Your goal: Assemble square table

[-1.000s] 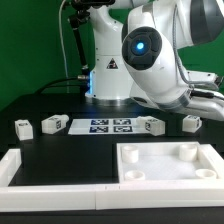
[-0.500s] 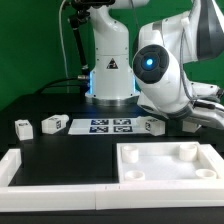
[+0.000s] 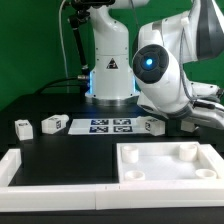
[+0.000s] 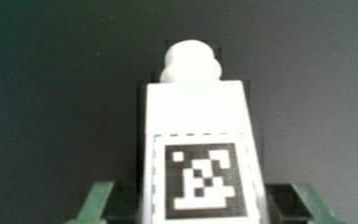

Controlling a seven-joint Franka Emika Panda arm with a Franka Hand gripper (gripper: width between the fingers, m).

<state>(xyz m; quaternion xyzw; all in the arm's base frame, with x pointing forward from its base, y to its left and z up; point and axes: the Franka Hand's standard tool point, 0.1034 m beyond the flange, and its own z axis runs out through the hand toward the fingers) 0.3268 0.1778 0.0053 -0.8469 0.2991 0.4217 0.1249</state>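
In the wrist view a white table leg [image 4: 197, 120] lies lengthwise on the black table, its rounded peg end pointing away and a black-and-white tag on its near face. My gripper [image 4: 202, 208] straddles the leg's near end. A green fingertip [image 4: 101, 203] stands on each side, with its dark pad against the leg. In the exterior view the fingers and this leg are hidden behind my arm [image 3: 165, 75] at the right. The white square tabletop [image 3: 128, 166] lies at the front right, sockets up. Three more legs [image 3: 22, 127], [image 3: 54, 125], [image 3: 152, 124] lie in a row behind it.
The marker board [image 3: 108, 126] lies flat between the legs, in front of the robot base [image 3: 108, 70]. A long white L-shaped border rail [image 3: 40, 172] runs along the front left of the black table.
My arm came down over the rightmost leg, which it now covers. Nothing in the exterior view has shifted in the last half second.
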